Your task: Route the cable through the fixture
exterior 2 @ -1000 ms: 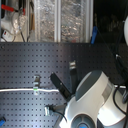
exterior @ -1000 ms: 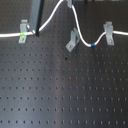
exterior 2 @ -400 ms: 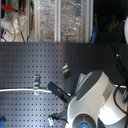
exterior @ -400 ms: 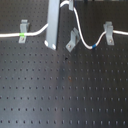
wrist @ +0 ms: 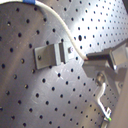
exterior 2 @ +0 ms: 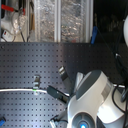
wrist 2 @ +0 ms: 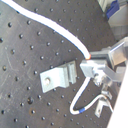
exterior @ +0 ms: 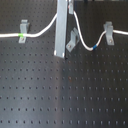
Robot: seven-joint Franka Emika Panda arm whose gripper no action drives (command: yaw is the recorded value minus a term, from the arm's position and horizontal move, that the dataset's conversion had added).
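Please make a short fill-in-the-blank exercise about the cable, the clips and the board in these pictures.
1. The cable is ____ in colour.
2. In the first exterior view, the band on the cable near the left clip is ____.
3. In the first exterior view, the band between the middle clip and the right clip is ____.
4. The clips stand on a dark board full of ____.

Missing words: white; green; blue; holes

Both cable ends run off the first exterior view's edges.

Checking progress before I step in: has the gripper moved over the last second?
Yes. In the first exterior view the gripper has shifted toward the first exterior view's right and down, from near the left clip to beside the middle clip, carrying the cable.
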